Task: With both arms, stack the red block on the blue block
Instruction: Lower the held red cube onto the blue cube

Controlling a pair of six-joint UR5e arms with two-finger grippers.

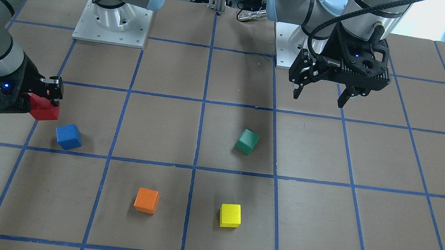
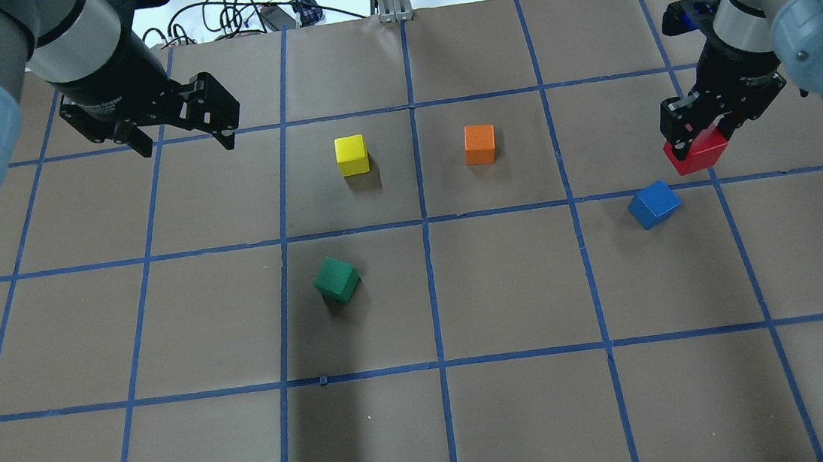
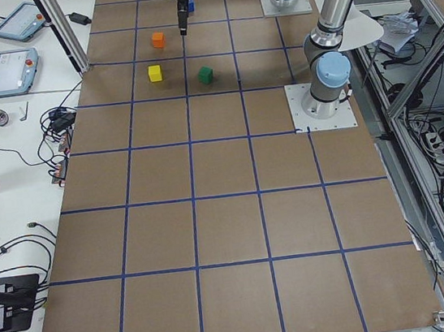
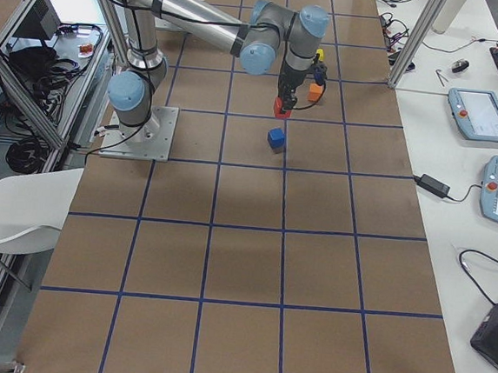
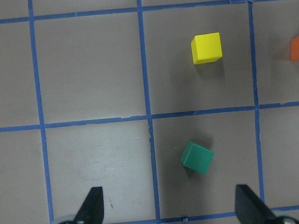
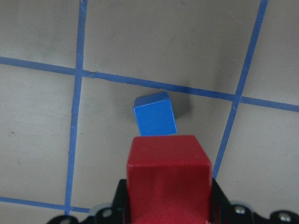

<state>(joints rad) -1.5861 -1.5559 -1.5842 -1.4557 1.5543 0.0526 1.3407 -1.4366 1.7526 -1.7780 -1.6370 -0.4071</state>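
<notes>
My right gripper (image 2: 700, 134) is shut on the red block (image 2: 698, 153) and holds it above the table, a little beyond the blue block (image 2: 654, 204). The red block (image 6: 168, 179) fills the lower middle of the right wrist view, with the blue block (image 6: 155, 114) on the table just past it. In the front view the gripper (image 1: 47, 98) holds the red block (image 1: 45, 109) up and left of the blue block (image 1: 68, 136). My left gripper (image 2: 183, 136) is open and empty, high over the table's far left; it also shows in the front view (image 1: 320, 95).
A green cube (image 2: 335, 279) lies near the middle, tilted on the grid. A yellow cube (image 2: 352, 154) and an orange cube (image 2: 479, 144) sit farther out. In the left wrist view the green cube (image 5: 197, 157) and the yellow cube (image 5: 206, 47) lie below the open fingers.
</notes>
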